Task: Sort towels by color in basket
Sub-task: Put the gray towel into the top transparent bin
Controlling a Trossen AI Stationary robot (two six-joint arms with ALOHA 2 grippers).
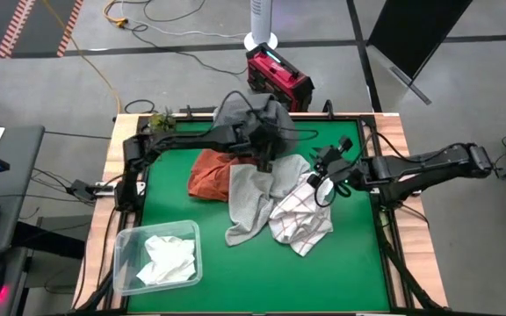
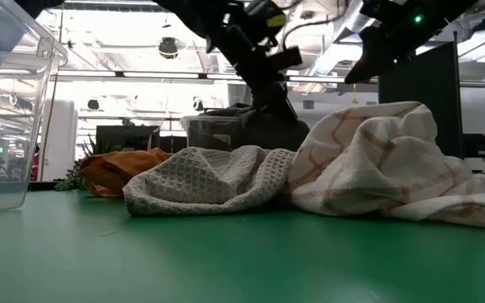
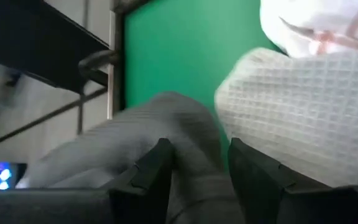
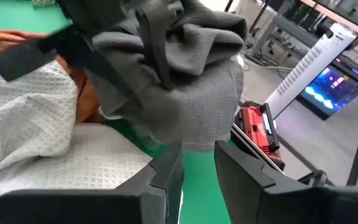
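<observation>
My left gripper (image 1: 264, 145) is over the table's far middle, part open around the dark grey towel (image 1: 253, 112), which also shows in the right wrist view (image 4: 179, 81). The rust towel (image 1: 211, 173), the light grey towel (image 1: 251, 200) and the white towel with red grid lines (image 1: 302, 218) lie heaped on the green mat. A plain white towel (image 1: 167, 257) lies in the clear basket (image 1: 123, 263) at the near left. My right gripper (image 1: 324, 174) hovers open and empty above the grid towel's far edge. My left gripper has a bunched fold of the dark grey towel (image 3: 194, 180) between its two fingers. The fingers come from above, slanting down. The towel hangs in a bunch below them (image 2: 269, 118); whether its lower end rests on anything I cannot tell.
A dark bin (image 2: 213, 130) stands behind the heap at the table's far side. A red case (image 1: 278, 77) sits on the floor beyond the far edge. A small plant (image 1: 162, 118) stands at the far left corner. Bare green mat lies near the front edge.
</observation>
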